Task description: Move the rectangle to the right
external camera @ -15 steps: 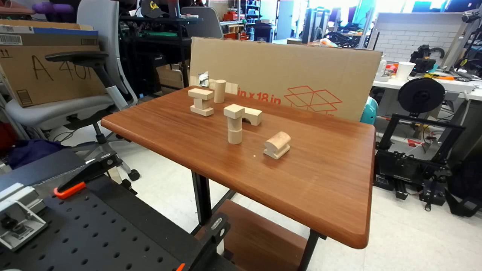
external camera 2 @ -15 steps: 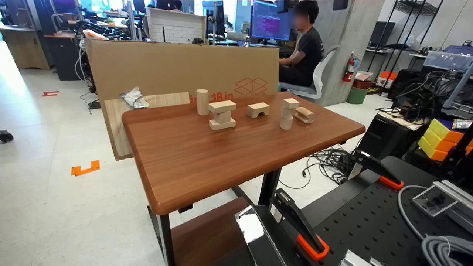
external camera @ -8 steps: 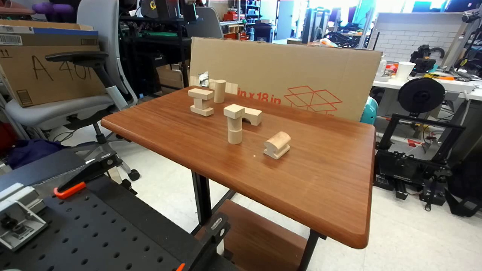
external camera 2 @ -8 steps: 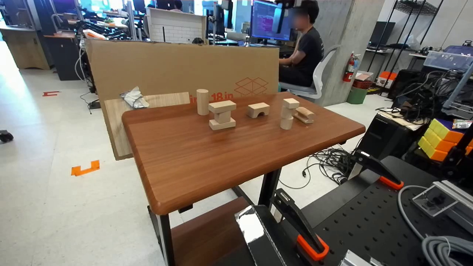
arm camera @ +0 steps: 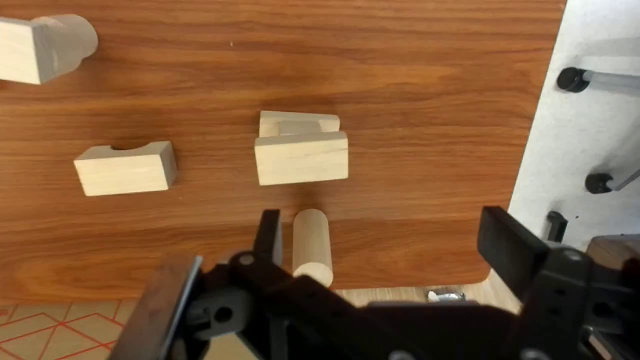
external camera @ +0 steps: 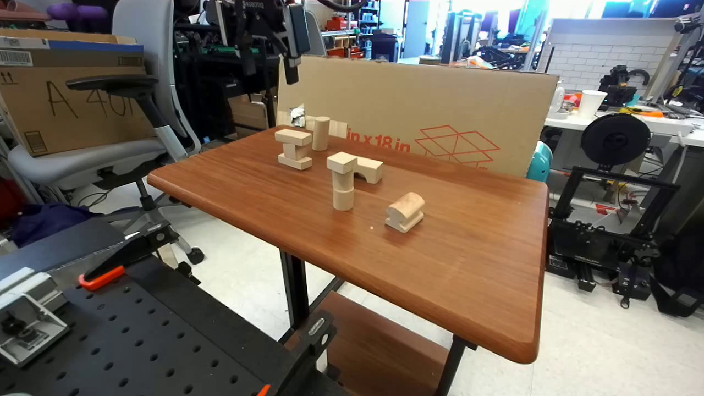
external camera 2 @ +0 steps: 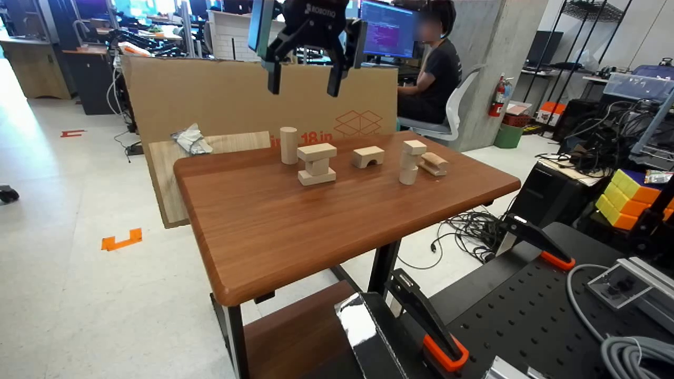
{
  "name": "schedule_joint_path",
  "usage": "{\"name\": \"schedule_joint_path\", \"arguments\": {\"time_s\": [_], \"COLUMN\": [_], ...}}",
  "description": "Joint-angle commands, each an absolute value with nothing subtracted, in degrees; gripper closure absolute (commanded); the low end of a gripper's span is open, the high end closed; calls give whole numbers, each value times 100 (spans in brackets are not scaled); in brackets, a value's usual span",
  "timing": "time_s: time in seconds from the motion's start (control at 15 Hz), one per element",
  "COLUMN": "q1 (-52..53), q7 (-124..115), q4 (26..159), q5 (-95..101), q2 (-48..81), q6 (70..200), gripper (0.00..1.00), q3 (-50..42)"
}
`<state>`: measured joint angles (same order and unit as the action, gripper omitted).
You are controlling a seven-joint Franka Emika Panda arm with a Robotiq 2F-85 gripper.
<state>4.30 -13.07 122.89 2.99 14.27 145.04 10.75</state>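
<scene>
A pale rectangular wooden block (external camera: 293,137) lies flat on top of a small stack, over a small middle block (external camera 2: 317,167) and another rectangular block (external camera 2: 317,177) on the table. The top block also shows in the wrist view (arm camera: 302,159). Which rectangle is meant cannot be told. My gripper (external camera 2: 304,87) is open and empty, above the stack's height near the table's back edge. In the wrist view the gripper (arm camera: 381,225) has its fingers wide apart, with an upright cylinder (arm camera: 311,240) showing below between them, closer to the left finger.
The cylinder (external camera: 321,133) stands close to the stack. An arch block (external camera 2: 368,156), a column of two cylinders under a square block (external camera: 342,162), and a curved-top block (external camera: 405,212) stand on the wooden table (external camera: 473,264). A cardboard sheet (external camera: 418,104) rises behind the table.
My gripper has come down into both exterior views from above; a second ago it was almost out of view. The blocks have not moved.
</scene>
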Motion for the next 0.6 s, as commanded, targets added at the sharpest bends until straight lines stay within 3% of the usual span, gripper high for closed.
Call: {"name": "schedule_joint_path", "arguments": {"time_s": [0.0, 0.53], "q1": [552, 570], "q7": [-676, -488], "q4": [11968, 11883], "q5": [191, 331], "q2": [1780, 2121], "q6": [14398, 14095], "gripper": [0, 0], "q3": [930, 611]}}
